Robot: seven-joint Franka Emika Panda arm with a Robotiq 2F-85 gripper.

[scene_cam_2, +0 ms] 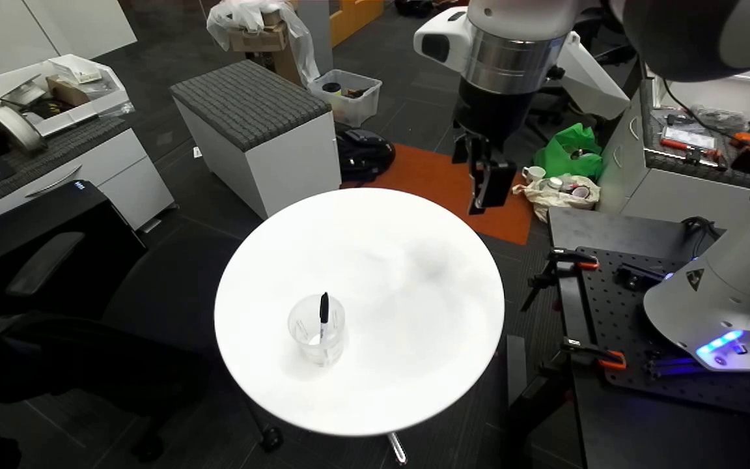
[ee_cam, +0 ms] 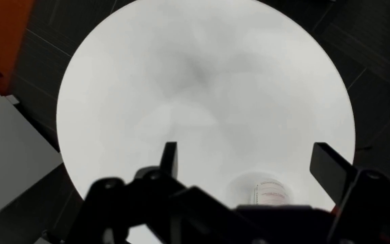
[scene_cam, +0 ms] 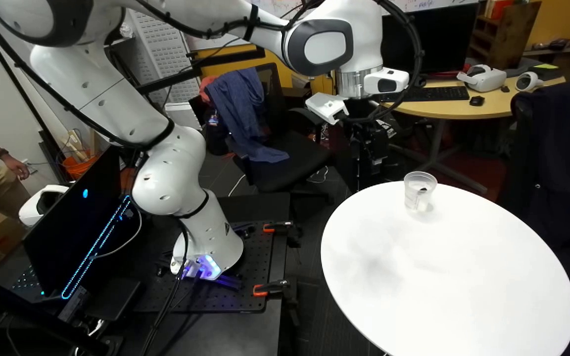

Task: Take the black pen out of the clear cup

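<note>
- Clr cup (scene_cam_2: 312,333), x1: upright on rnd wht table (scene_cam_2: 391,326).
- Blk pen (scene_cam_2: 324,309), x1: in cup, blk end up.
- Gripper (ee_cam: 245,149), x1: jaws wide apart.

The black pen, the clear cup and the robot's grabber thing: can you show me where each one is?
Black pen (scene_cam_2: 323,311): in an exterior view, on its black upper part.
Clear cup (scene_cam: 413,198): in an exterior view, on its side wall.
Gripper (ee_cam: 245,154): in the wrist view, midway between its spread fingertips.
</note>
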